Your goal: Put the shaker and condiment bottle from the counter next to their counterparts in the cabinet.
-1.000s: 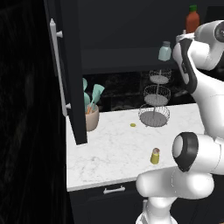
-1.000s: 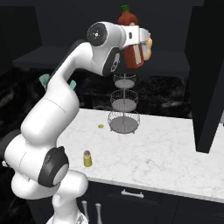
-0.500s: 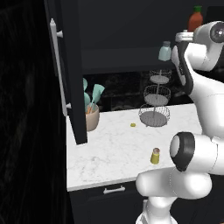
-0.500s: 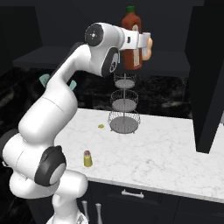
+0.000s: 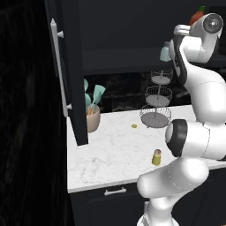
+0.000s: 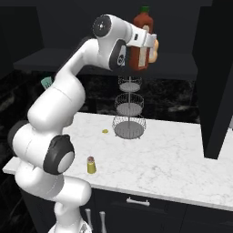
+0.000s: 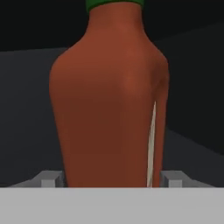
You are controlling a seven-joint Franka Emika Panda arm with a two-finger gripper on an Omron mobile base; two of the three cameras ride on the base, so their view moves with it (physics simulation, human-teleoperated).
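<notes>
Between parted fingers (image 7: 48, 177), condiment bottle (image 7: 109, 100)

- The tall red-brown condiment bottle (image 6: 140, 41) was upright between the gripper's fingers, about level with the black cabinet's dark shelf (image 6: 179, 72), before the short orange bottle (image 6: 155, 51).
- The tiny yellow shaker (image 6: 91, 165) stood on the white marble counter (image 6: 182, 159), well before the three-tier wire stand (image 6: 129, 109).

The red-brown bottle (image 6: 140, 43) with its green cap stands upright at cabinet-shelf (image 6: 177, 68) height, pale label turned sideways, and just beside it on the far side an orange bottle (image 6: 155, 51) peeps out. The tiny yellow shaker (image 6: 91, 165) with a grey cap stands upright on the white marble counter (image 6: 182, 159) near its front edge. A pale blue-grey shaker (image 5: 165, 52) sits on the cabinet shelf, and the door (image 5: 66, 75) with its silver bar handle hangs open.
</notes>
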